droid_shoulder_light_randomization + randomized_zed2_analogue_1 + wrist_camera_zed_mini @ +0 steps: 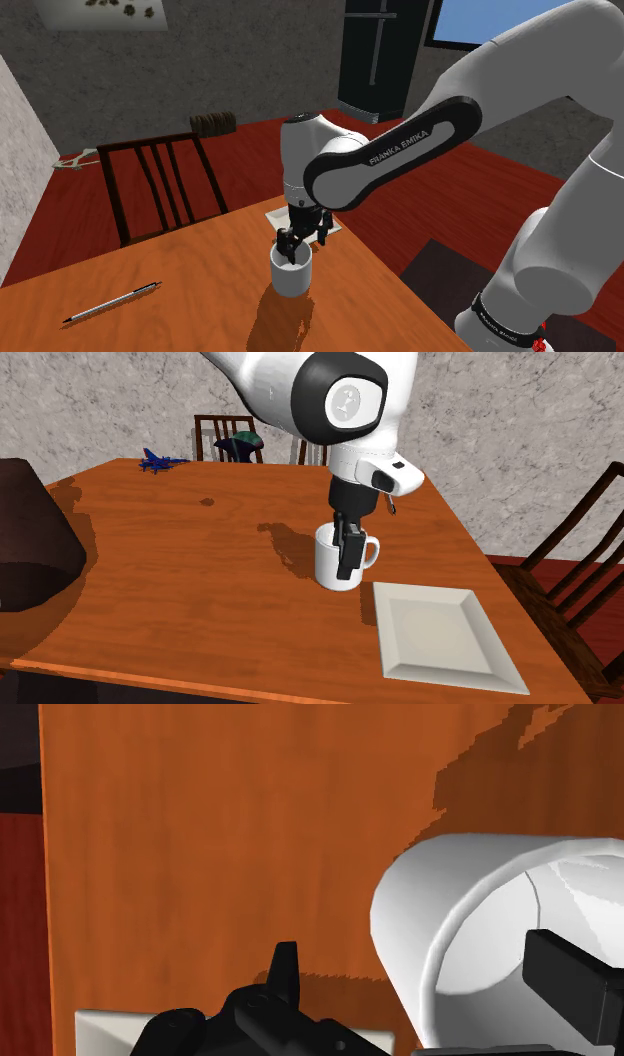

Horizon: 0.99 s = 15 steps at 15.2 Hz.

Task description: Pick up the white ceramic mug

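The white mug (291, 275) is stood upright on the wooden table (180, 290), just beside a white plate (445, 637); its handle (377, 550) is shown in the second exterior view, on that view's right. The gripper (430, 974) is left unclenched astride the mug's wall: in the wrist view one finger (570, 989) is seen inside the rim, the other outside it, parted from the mug by bare table.

1 mug (290, 279), 1 plate (440, 634), 1 pen (112, 302), 1 toy plane (158, 460), 1 table (180, 572), min. 2 chairs (578, 552).
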Motion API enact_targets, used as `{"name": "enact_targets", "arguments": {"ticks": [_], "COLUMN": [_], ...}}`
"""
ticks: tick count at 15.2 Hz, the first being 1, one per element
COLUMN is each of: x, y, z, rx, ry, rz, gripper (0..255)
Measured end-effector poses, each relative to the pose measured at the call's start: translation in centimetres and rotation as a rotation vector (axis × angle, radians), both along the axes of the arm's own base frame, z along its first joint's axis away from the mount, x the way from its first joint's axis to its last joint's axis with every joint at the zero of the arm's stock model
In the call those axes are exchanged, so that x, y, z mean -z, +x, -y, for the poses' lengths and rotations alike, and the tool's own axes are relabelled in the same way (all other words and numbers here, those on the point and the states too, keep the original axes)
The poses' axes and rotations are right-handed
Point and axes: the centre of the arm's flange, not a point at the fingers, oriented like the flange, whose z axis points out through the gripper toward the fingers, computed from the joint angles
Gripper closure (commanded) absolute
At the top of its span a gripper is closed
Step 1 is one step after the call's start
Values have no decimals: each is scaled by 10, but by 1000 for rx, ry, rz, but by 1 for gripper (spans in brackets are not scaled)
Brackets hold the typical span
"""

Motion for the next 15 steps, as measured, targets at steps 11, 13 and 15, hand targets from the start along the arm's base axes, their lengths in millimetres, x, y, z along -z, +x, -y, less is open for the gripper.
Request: {"name": "enact_targets", "arguments": {"ticks": [11, 13, 15], "x": [0, -8, -19], "y": [0, 0, 0], "z": [0, 0, 0], "rx": [0, 0, 0], "ry": [0, 0, 0], "rz": [0, 0, 0], "gripper": [255, 255, 255]}}
